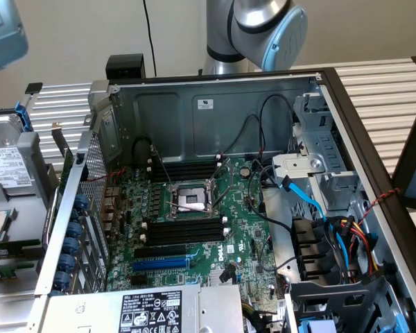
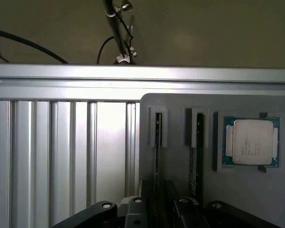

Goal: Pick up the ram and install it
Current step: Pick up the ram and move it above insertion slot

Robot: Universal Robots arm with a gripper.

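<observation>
Spread black gripper (image 2: 159, 214) fingers hover over a gray holder (image 2: 256, 194), pinching nothing. The ram (image 2: 157, 137) stands on edge in a holder slot, in line with the gap between the fingers. A second stick (image 2: 198, 152) and a processor chip (image 2: 251, 141) sit beside it. Elsewhere, an open computer case (image 1: 173, 118) shows its motherboard (image 1: 246, 239).

1. This is a robotics lab bench set up for computer assembly. A grey-and-blue robot arm (image 1: 263, 28) stands at the edge of a ribbed aluminium counter (image 1: 381, 83).
2. On the counter lies an opened computer case (image 1: 194, 111), with its green motherboard (image 1: 243, 229) exposed.
3. A grey holder (image 2: 247, 190) keeps the ram (image 2: 198, 156) on edge beside a loose processor (image 2: 251, 141).
4. A plain beige wall (image 1: 69, 35) stands behind.
</observation>
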